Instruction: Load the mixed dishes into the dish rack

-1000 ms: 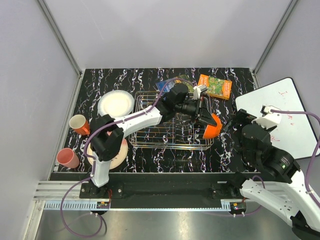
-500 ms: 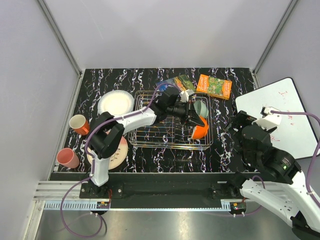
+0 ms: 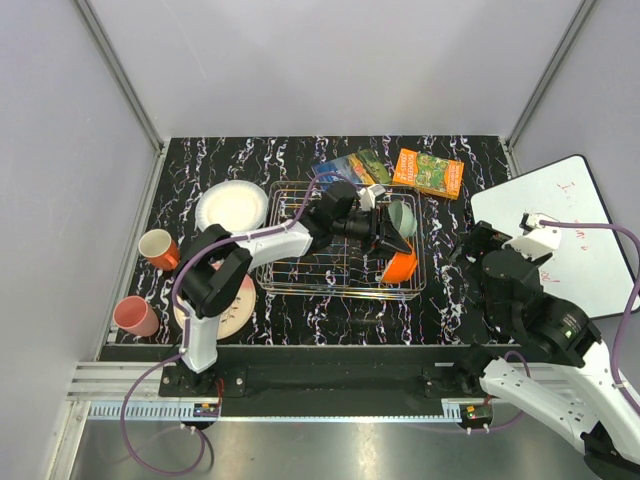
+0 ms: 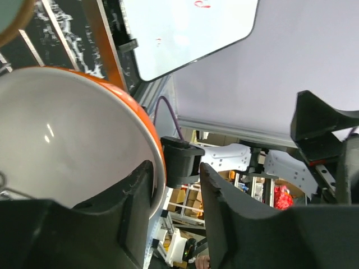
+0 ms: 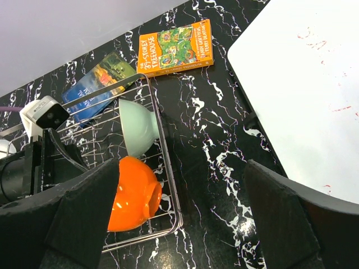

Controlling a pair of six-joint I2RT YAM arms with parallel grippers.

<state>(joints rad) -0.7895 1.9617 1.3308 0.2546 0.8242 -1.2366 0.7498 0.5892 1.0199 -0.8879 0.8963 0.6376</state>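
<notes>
- The left end effector (image 4: 175,193) straddles the rim of the orange-outside cream bowl (image 4: 61,134). One black finger (image 4: 134,213) lies against the glossy cream inside, and the other stands outside with a gap between it and the orange wall.
- The bowl fills the left half of the view, and a thin wire of the dish rack (image 4: 12,191) crosses its lower left edge.
- At top left, a sliver of the pale green bowl (image 4: 10,17) sits beside the black marbled counter (image 4: 73,28).
- The white board (image 4: 190,33) with red marks lies at the top.
- The other arm's white and black links (image 4: 235,157) show beyond the fingers.
</notes>
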